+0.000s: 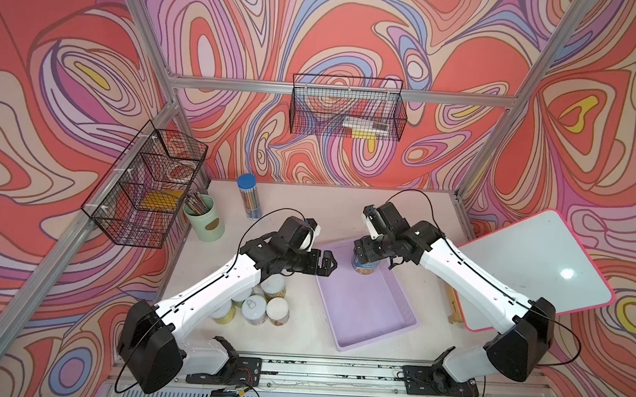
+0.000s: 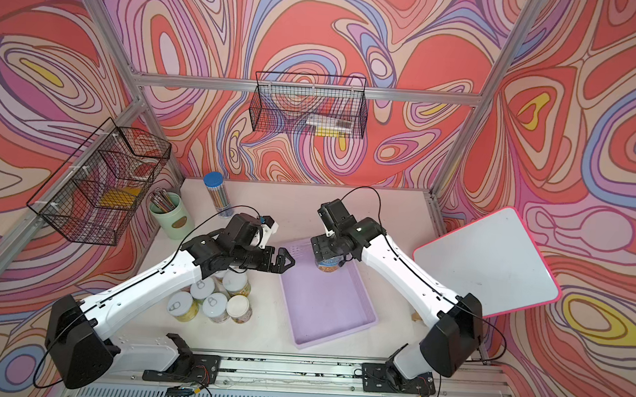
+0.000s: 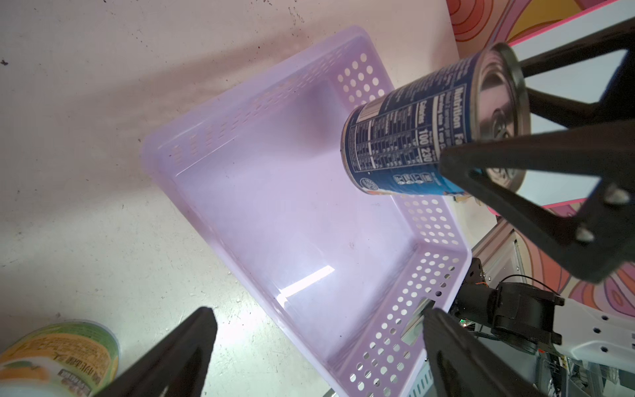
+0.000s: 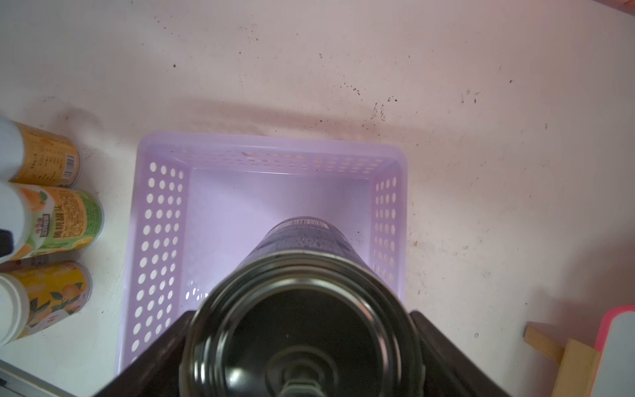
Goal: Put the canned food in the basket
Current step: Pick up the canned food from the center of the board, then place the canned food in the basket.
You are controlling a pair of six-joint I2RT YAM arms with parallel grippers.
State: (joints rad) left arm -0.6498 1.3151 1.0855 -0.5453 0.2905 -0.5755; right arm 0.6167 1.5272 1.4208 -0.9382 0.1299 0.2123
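Clamping blue can (image 1: 365, 268) by its top w/ R gripper (image 1: 366, 258), upright, above far end of basket (image 1: 362, 308). Hovering L gripper (image 1: 329, 262) spread wide, empty, beside basket's left rim. Spotting small cans (image 1: 264, 307) bunched on table (image 1: 300, 342) under L arm (image 1: 220, 288), outside basket.

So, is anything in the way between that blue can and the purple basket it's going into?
Nothing visible. The right gripper holds the blue-labelled can over the far end of the lilac basket, whose floor is bare. The open left gripper hovers beside its rim.
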